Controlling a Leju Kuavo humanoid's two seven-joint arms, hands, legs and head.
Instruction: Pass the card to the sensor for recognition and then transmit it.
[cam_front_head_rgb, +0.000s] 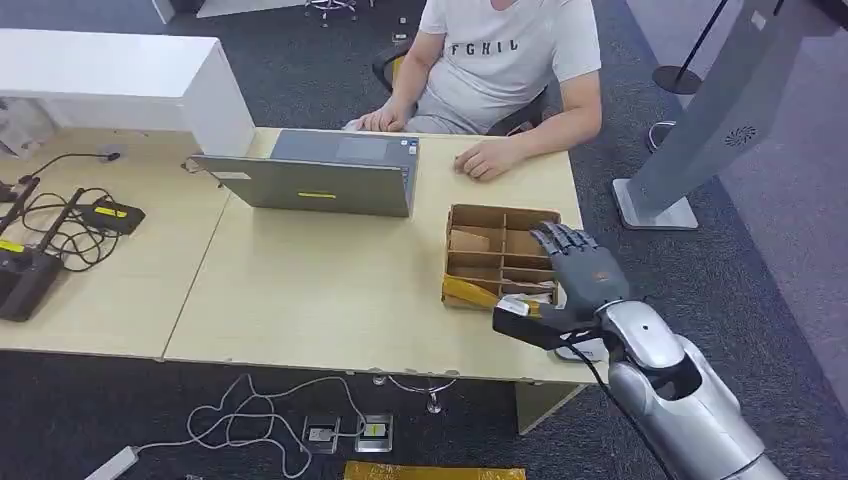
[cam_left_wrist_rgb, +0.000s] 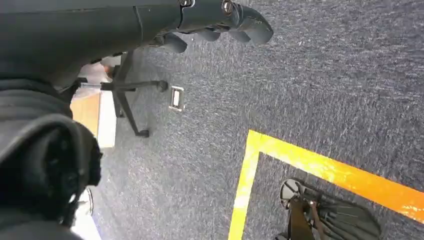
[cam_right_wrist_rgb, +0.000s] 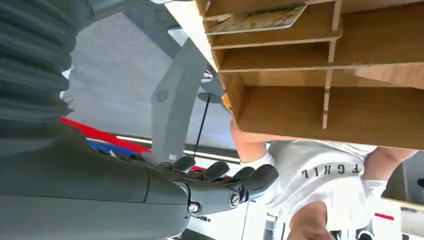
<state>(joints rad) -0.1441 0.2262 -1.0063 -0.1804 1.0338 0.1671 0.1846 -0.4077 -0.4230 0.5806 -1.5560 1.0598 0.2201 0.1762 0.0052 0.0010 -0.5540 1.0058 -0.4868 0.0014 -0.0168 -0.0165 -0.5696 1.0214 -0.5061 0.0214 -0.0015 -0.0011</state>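
lower grey right hand (cam_front_head_rgb: 578, 268), fingers spread and empty, squarely over card (cam_right_wrist_rgb: 257, 19) in compartmented wooden box (cam_front_head_rgb: 478, 216).

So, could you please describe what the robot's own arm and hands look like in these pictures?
The right arm is glossy silver with rounded shells and a thin black cable running along it. The right hand is matte dark grey with many jointed fingers. The left hand is dark grey too, with small round metal screws.

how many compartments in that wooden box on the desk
About 7 seem visible in the wooden box: two columns, three in the left and four in the right. The right hand hovers over the right column and covers part of it, so more may be hidden.
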